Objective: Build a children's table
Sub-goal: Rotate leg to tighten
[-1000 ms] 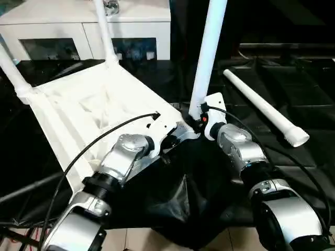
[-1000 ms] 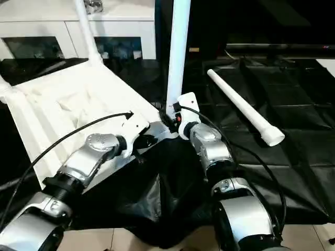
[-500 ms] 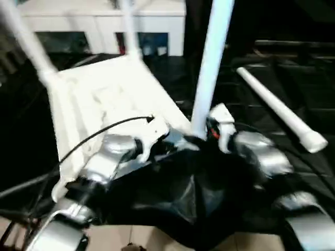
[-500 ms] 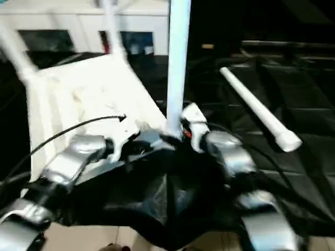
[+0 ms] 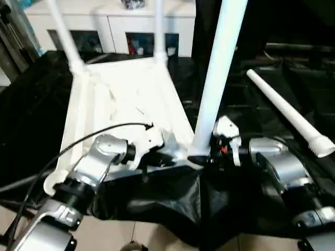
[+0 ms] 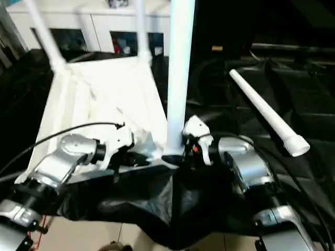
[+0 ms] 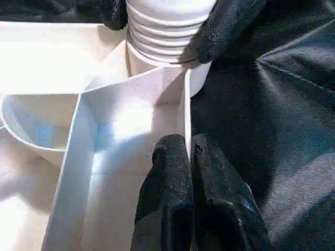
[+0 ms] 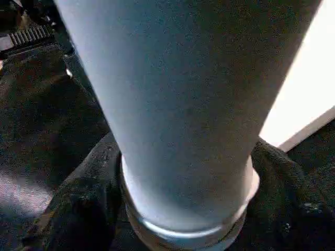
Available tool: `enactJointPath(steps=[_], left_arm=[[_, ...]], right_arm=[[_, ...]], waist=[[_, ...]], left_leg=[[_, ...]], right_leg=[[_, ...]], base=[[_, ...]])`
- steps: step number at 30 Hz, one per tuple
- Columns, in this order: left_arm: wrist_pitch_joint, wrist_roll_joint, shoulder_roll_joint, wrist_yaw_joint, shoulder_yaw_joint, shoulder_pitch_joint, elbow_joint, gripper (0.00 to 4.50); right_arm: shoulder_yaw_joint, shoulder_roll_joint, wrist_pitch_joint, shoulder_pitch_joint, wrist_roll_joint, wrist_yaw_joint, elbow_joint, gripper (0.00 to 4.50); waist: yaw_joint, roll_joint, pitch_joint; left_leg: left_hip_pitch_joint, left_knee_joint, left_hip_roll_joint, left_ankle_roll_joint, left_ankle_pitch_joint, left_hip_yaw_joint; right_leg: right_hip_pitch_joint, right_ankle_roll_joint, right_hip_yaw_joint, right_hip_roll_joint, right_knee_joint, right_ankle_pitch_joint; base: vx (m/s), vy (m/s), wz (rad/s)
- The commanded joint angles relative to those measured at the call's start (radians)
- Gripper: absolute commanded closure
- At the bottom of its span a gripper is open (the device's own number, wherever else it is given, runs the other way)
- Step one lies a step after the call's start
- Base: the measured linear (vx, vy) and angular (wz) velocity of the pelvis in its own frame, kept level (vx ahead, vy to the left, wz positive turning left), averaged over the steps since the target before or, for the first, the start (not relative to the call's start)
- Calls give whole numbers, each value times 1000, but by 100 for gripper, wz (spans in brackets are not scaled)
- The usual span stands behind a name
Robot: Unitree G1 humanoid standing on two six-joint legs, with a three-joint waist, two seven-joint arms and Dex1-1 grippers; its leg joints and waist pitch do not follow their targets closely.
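We see the tabletop [image 5: 125, 99] lying underside up on the black-draped work table [image 5: 31, 104], two legs already standing at its far corners. Our left gripper [image 7: 189, 172] pinches the tabletop's thin near rim between its pressed fingers [image 7: 167, 178], just beside the corner socket. Our right gripper [image 8: 183, 209] wraps the upright leg [image 5: 217, 78] at its base, one finger on each side. A spare leg [image 5: 288, 112] lies well apart, on the right.

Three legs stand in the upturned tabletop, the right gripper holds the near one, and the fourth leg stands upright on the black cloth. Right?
Not quite: the fourth leg lies flat on the black cloth, as the left eye view shows. The rest holds: three legs in the tabletop, right gripper around the near leg.
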Motion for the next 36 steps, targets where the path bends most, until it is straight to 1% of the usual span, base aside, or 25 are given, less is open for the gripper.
enactJointPath(steps=[1, 7, 8, 10, 11, 12, 13, 15, 16, 17, 18, 19, 20, 21, 22, 24, 25, 27, 28, 29, 30, 31, 33, 34, 36], left_arm=[[-32, -26, -9, -20, -8, -20, -43, 450], [-30, -24, -12, -26, -2, -14, -42, 450], [-26, -26, -16, -23, 1, -13, -41, 450], [-10, -27, -30, 2, 10, -14, -36, 450], [11, -23, -61, 68, 31, -25, -14, 450], [11, -23, -61, 68, 31, -25, -14, 450], [18, -21, -72, 94, 38, -30, -4, 450], [32, -1, -114, 190, 58, -56, 38, 450], [42, 12, -141, 247, 66, -73, 64, 450], [46, 19, -158, 281, 70, -83, 80, 450], [49, 23, -169, 302, 73, -90, 91, 450], [76, 31, -207, 371, 81, -108, 116, 450], [77, 33, -212, 379, 82, -109, 119, 450], [83, 41, -242, 427, 85, -119, 136, 450], [83, 41, -242, 427, 85, -119, 136, 450], [85, 53, -280, 482, 86, -125, 154, 450], [84, 58, -293, 496, 83, -125, 158, 450], [75, 61, -305, 488, 73, -121, 154, 450], [73, 60, -307, 482, 71, -119, 151, 450], [67, 60, -308, 476, 68, -118, 149, 450], [62, 56, -305, 461, 66, -114, 142, 450], [55, 53, -298, 443, 62, -109, 134, 450], [33, 46, -280, 404, 53, -99, 117, 450], [16, 37, -262, 359, 45, -85, 96, 450], [6, 26, -243, 308, 38, -69, 71, 450]], right_arm=[[32, 10, 19, 8, 9, 22, -36, 157], [36, 14, 40, 25, 10, 15, -59, 171], [32, 21, 44, 28, 11, 6, -58, 171], [18, 43, 47, 33, 13, -33, -46, 172], [-10, 87, 44, 25, -3, -137, -4, 172], [-10, 87, 44, 25, -3, -137, -4, 172], [-19, 103, 43, 21, -11, -176, 12, 173], [-59, 165, 49, -4, -26, -323, 88, 173], [-82, 203, 51, -19, -28, -402, 132, 173], [-94, 227, 53, -28, -29, -447, 158, 173], [-101, 242, 53, -34, -30, -474, 174, 173], [-114, 284, 49, -55, -40, -563, 221, 173], [-115, 290, 48, -58, -41, -574, 228, 173], [-124, 323, 38, -78, -48, -639, 270, 173], [-124, 323, 38, -78, -48, -639, 270, 173], [-126, 366, 0, -105, -66, -705, 321, 173], [-122, 380, -26, -115, -75, -721, 341, 173], [-132, 400, -47, -130, -68, -721, 362, 173], [-140, 406, -46, -135, -59, -715, 364, 138], [-150, 412, -47, -141, -48, -709, 370, 117], [-154, 413, -42, -143, -39, -689, 364, 117], [-148, 407, -43, -143, -40, -670, 356, 101], [-133, 390, -52, -142, -52, -636, 345, 94], [-117, 368, -59, -138, -56, -587, 330, 69], [-101, 343, -65, -133, -51, -520, 312, 69]], waist=[[-6, -5, -72], [-4, -6, -75], [-4, -4, -75], [-5, -4, -75], [-5, -4, -73], [-10, -5, -73], [-12, -5, -70], [-20, -6, -67], [-27, -6, -68], [-37, -5, -65], [-41, -5, -66], [-49, -6, -68], [-51, -6, -67], [-51, -2, -69], [-55, -5, -70], [-59, -4, -71], [-58, -3, -72], [-57, -5, -72], [-57, -3, -72], [-57, -3, -72], [-57, -4, -72], [-57, -3, -72], [-57, -4, -73], [-58, -3, -73], [-57, -3, -75]], left_leg=[[22, -61, 54, 68, -143, -12], [21, -56, 53, 77, -111, -12], [22, -56, 53, 78, -113, -12], [22, -56, 54, 75, -118, -12], [22, -57, 53, 70, -129, -13], [21, -57, 52, 64, -133, -10], [22, -60, 51, 49, -160, -14], [22, -63, 47, 27, -183, -15], [23, -65, 46, 12, -202, -18], [25, -67, 46, 2, -221, -17], [25, -66, 44, 1, -225, -18], [23, -64, 43, 2, -215, -18], [23, -64, 42, 4, -215, -18], [23, -64, 42, 5, -211, -19], [20, -62, 41, 15, -200, -19], [17, -61, 41, 25, -188, -18], [19, -59, 41, 28, -186, -17], [19, -60, 41, 35, -190, -17], [18, -60, 41, 41, -188, -18], [18, -60, 42, 43, -187, -17], [18, -60, 42, 48, -188, -18], [18, -61, 43, 52, -187, -18], [17, -60, 43, 55, -186, -18], [14, -61, 42, 58, -178, -19], [15, -57, 44, 68, -168, -18]], right_leg=[[55, -259, 40, -74, -54, -94], [56, -261, 40, -73, -49, -58], [55, -262, 39, -73, -49, -60], [55, -263, 40, -74, -50, -66], [54, -261, 39, -74, -52, -84], [53, -261, 41, -74, -52, -89], [53, -256, 40, -76, -58, -136], [53, -243, 41, -76, -63, -191], [55, -233, 39, -76, -66, -224], [50, -226, 41, -75, -69, -249], [52, -224, 39, -75, -71, -260], [52, -221, 41, -75, -71, -246], [53, -222, 41, -75, -72, -244], [54, -223, 40, -75, -70, -239], [56, -227, 38, -74, -72, -221], [57, -232, 39, -75, -70, -197], [55, -235, 38, -74, -69, -191], [56, -237, 39, -75, -70, -189], [58, -238, 38, -74, -68, -185], [57, -239, 38, -74, -68, -180], [58, -241, 38, -74, -67, -176], [58, -243, 38, -74, -67, -171], [61, -245, 38, -75, -65, -163], [62, -246, 37, -75, -64, -156], [64, -256, 38, -76, -61, -126]], base=[[0, 0, 0], [0, 0, 0], [0, 0, 0], [0, 0, 0], [0, 0, 0], [0, 0, 0], [0, 0, 0], [0, 0, 0], [0, 0, 0], [0, 0, 0], [0, 0, 0], [0, 0, 0], [0, 0, 0], [0, 0, 0], [0, 0, 0], [0, 0, 0], [0, 0, 0], [0, 0, 0], [0, 0, 0], [0, 0, 0], [0, 0, 0], [0, 0, 0], [0, 0, 0], [0, 0, 0], [0, 0, 0]])
